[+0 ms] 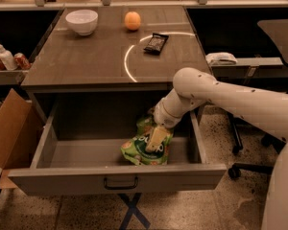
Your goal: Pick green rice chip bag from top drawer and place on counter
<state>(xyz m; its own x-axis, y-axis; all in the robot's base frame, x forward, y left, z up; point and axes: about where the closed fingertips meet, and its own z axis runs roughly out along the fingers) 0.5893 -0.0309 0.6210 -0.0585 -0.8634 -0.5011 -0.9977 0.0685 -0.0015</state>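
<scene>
The top drawer stands pulled out below the counter. The green rice chip bag lies crumpled at the drawer's right side, white lettering showing. My white arm reaches in from the right. My gripper is down inside the drawer, its pale fingers pressed onto the top of the bag. The bag rests on the drawer floor.
On the counter sit a white bowl, an orange and a small dark packet. A cardboard box stands left of the drawer. Bottles and cans sit on a left shelf. An office chair is at right.
</scene>
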